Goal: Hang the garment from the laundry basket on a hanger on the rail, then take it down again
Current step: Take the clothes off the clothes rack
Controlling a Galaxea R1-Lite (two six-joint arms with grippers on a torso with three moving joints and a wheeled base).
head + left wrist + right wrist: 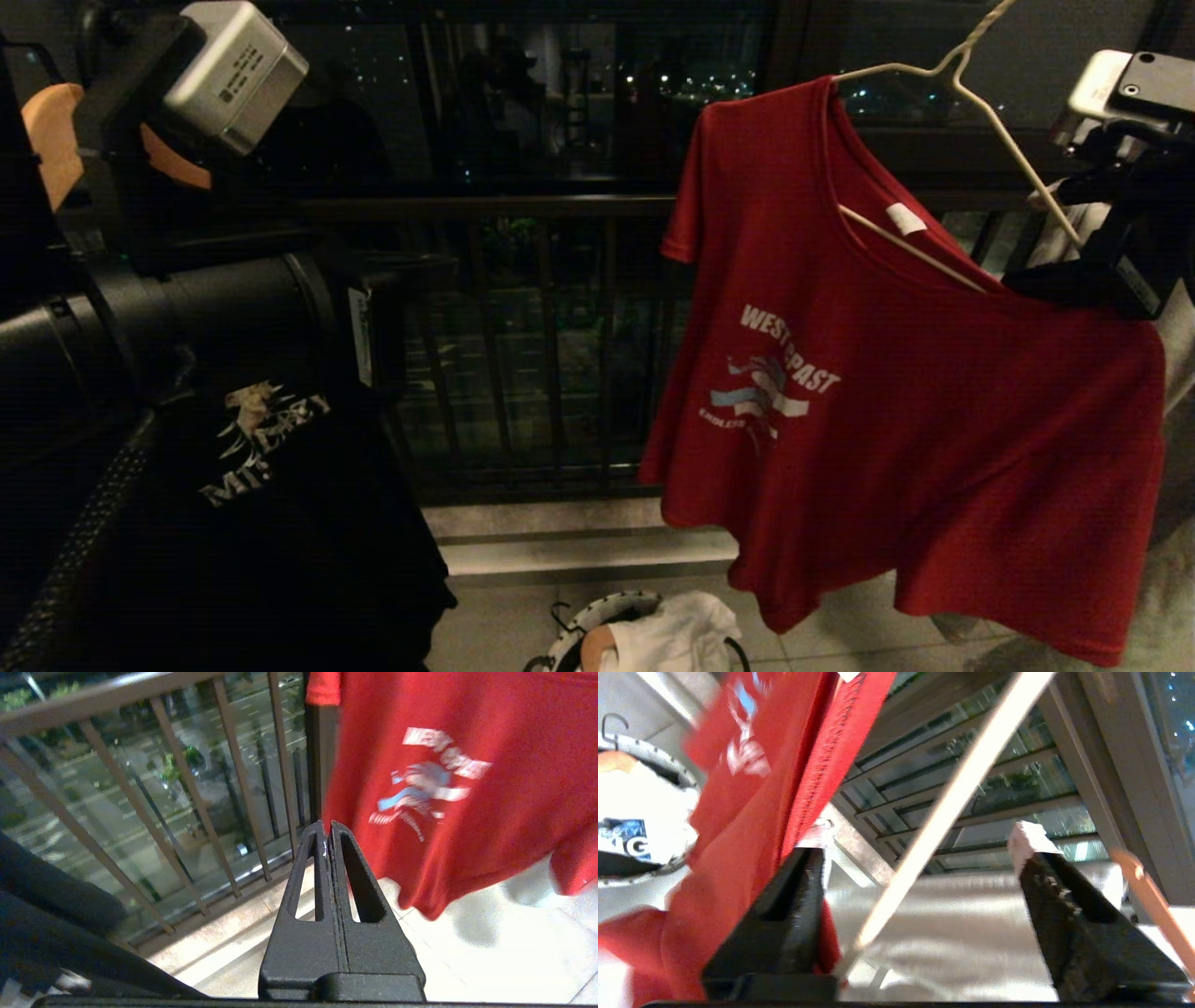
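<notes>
Dark balcony railing point(523, 280) and night-lit glass fill the background, with pale floor tiles below. On the right hangs the red garment point(896, 392), draped crookedly on the cream wire hanger point(971, 103). At its low shoulder sits the right gripper point(920, 868), fingers point(784, 914) spread wide: the hanger's wire runs loose through the gap, and red cloth lies against one finger without being pinched. Off to the left, the left gripper point(329, 828) has its fingers pressed together on nothing, near the shirt's edge. Down on the floor, the laundry basket point(583, 621) holds a white T-shirt point(672, 635); a black T-shirt point(271, 504) hangs at left.
</notes>
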